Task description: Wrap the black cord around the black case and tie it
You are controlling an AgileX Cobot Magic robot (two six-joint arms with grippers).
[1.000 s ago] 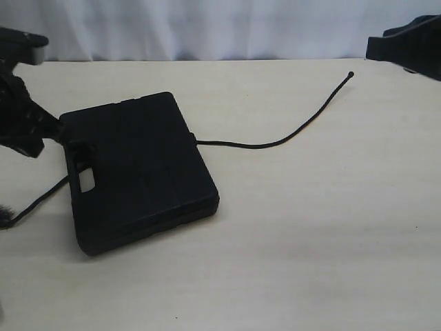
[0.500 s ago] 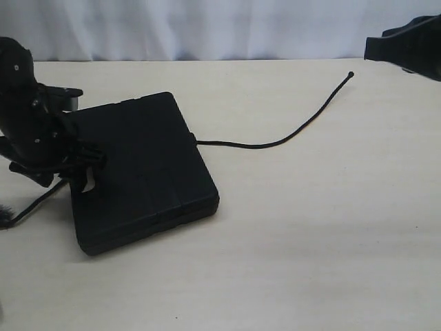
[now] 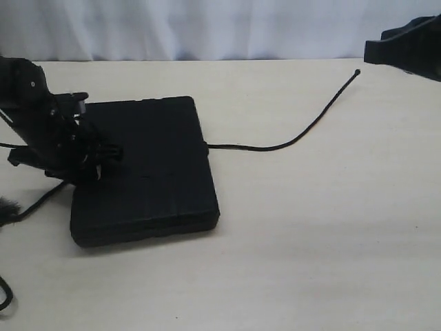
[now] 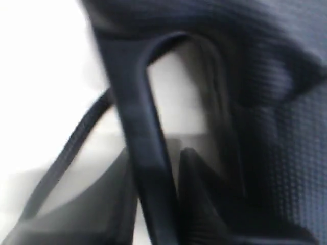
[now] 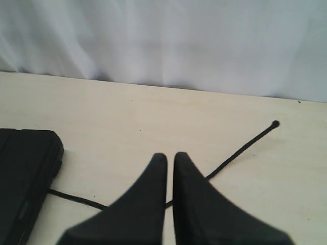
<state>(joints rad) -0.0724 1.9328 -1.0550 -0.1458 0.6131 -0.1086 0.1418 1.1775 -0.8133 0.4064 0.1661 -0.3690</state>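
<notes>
Exterior view: the black case (image 3: 148,162) lies flat on the desk (image 3: 310,241), left of centre. The black cord (image 3: 289,141) passes under it. One run leaves the case's right edge and sweeps away to the knobbed tip (image 3: 357,72) far right. The other comes out on the left and ends at a frayed end (image 3: 5,210) by the picture's edge. My left gripper (image 3: 96,155) is on the case's left end. The right gripper (image 3: 406,48) hangs at the far right, near the knobbed tip and well apart from the case.

Left wrist view: blurred and very close. I make out the handle slot (image 4: 179,92) of the case and a strand of cord beside it. Whether these jaws are gripping the handle or merely standing around it, I cannot tell.

Right wrist view: the jaws are pressed together with nothing between them. The cord's long free run lies on the desk beyond them, slanting from the case's edge out to the tip.

My judgement: that free run points toward the right arm, so the right arm is nearer to take the tip end and carry it over the case.

I can read no brand, label or writing anywhere.
</notes>
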